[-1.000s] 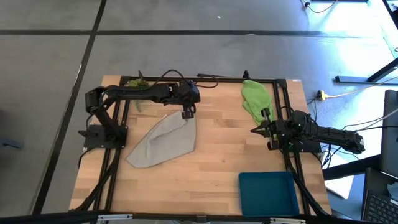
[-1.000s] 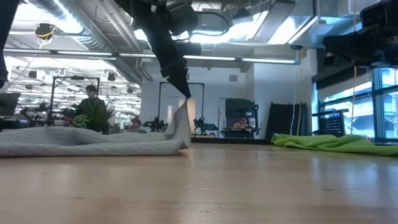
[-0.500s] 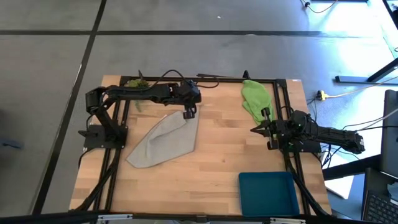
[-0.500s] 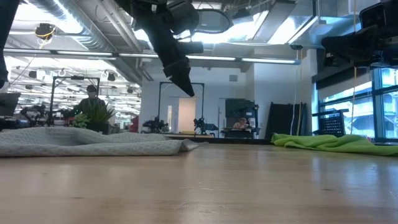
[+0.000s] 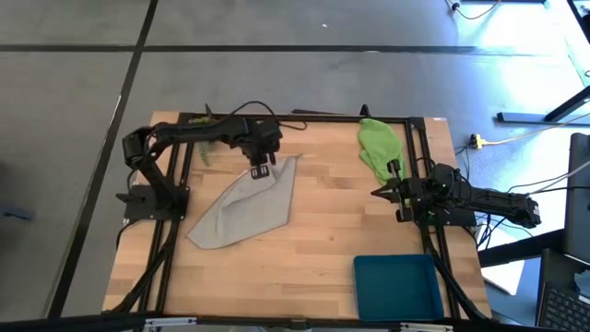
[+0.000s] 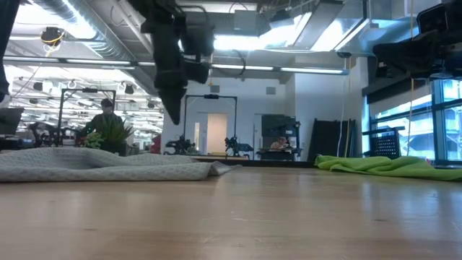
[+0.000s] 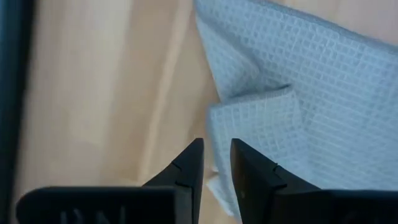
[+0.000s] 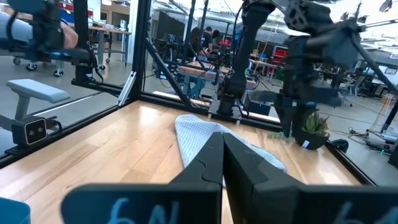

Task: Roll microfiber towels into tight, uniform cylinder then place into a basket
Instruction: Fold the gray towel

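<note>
The pale grey-white towel [image 5: 241, 207] lies spread flat on the table's left half, and its far right corner [image 7: 255, 118] is stretched out to a point. My left gripper [image 5: 260, 171] hovers above the towel's far edge, clear of it in the low view [image 6: 173, 115]. Its fingers point down with only a narrow gap between them [image 7: 216, 163], and it holds nothing. The lime green towel [image 5: 378, 148] lies bunched at the far right, against the frame rail. My right gripper [image 5: 380, 192] waits shut at the table's right edge. The teal basket [image 5: 395, 284] stands at the near right.
A black frame rail [image 5: 304, 118] runs around the table. A small leafy plant sprig [image 8: 311, 124] sits at the far left corner behind my left arm. Bare wood [image 5: 332, 221] lies between the grey towel and the basket. People and equipment show in the room beyond.
My left gripper has let go of the grey towel's far right corner, which it held lifted. The corner has dropped onto the table and lies stretched out. The gripper has then gone toward the table's left edge.
</note>
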